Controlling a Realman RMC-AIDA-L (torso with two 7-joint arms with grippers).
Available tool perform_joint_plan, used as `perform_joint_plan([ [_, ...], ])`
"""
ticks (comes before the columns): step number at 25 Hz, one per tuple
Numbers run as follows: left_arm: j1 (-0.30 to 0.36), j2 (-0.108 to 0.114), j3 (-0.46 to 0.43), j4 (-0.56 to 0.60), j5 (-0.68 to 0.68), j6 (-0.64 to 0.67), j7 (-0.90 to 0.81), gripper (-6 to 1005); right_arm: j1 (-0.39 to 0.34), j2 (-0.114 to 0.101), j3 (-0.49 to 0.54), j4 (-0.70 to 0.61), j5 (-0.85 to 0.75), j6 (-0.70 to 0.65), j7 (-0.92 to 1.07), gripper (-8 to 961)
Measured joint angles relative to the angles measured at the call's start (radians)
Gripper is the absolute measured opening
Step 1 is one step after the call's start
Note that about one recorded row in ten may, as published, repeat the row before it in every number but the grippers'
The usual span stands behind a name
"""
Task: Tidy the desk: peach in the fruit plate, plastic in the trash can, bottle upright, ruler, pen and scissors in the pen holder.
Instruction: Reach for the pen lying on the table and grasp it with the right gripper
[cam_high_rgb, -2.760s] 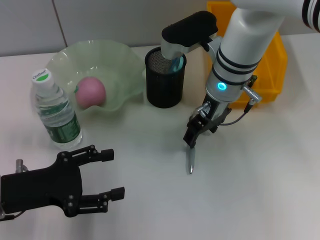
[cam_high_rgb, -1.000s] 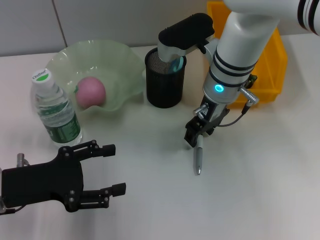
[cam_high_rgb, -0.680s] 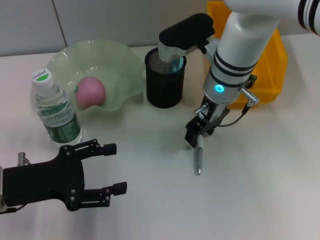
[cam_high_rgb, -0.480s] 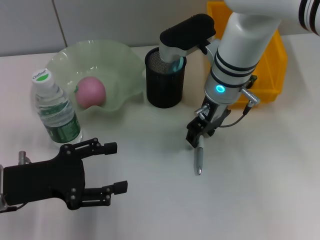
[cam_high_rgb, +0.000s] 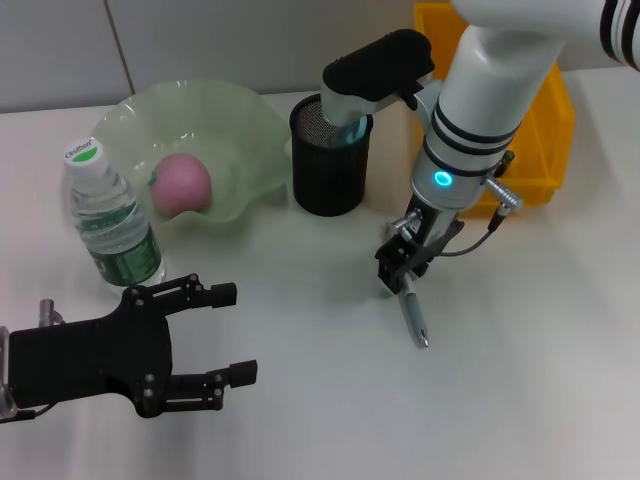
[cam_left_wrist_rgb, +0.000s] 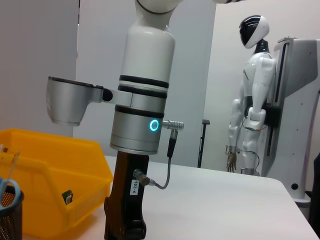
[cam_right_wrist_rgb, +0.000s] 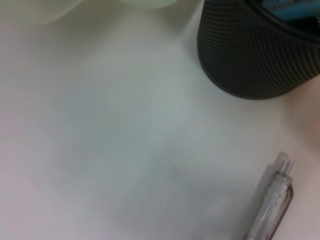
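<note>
My right gripper (cam_high_rgb: 399, 272) is closing on the upper end of a clear grey pen (cam_high_rgb: 413, 316), which slants down to the white table in front of the black mesh pen holder (cam_high_rgb: 329, 170). The pen's clicker end (cam_right_wrist_rgb: 272, 202) lies near the holder (cam_right_wrist_rgb: 260, 55). Blue scissors handles (cam_high_rgb: 350, 128) stick out of the holder. The pink peach (cam_high_rgb: 181, 184) rests in the green fruit plate (cam_high_rgb: 235, 105). The bottle (cam_high_rgb: 110, 225) stands upright at the left. My left gripper (cam_high_rgb: 235, 333) hovers open near the front left. The ruler and the plastic are out of view.
The yellow trash can (cam_high_rgb: 548, 120) stands behind my right arm. In the left wrist view my right arm (cam_left_wrist_rgb: 140, 120) rises beside the yellow bin (cam_left_wrist_rgb: 50, 180); a white humanoid robot (cam_left_wrist_rgb: 252, 100) stands far off beyond the table.
The pen's lower tip has swung right while its upper end stayed at my right gripper, which shifted slightly right. My left gripper crept a little to the right.
</note>
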Motion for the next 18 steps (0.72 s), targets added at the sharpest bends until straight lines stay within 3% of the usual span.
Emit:
perform_joint_plan([
  [11, -0.001, 0.000, 0.000, 0.000, 0.000, 0.000, 0.000, 842, -0.003, 0.000, 0.006, 0.003, 0.000, -0.012, 0.000, 346],
  [16, -0.001, 0.000, 0.001, 0.000, 0.000, 0.000, 0.000, 842, -0.004, 0.000, 0.008, 0.003, 0.000, -0.015, 0.000, 209],
  [18, -0.001, 0.000, 0.001, 0.000, 0.000, 0.000, 0.000, 842, -0.004, 0.000, 0.008, 0.003, 0.000, -0.015, 0.000, 211],
])
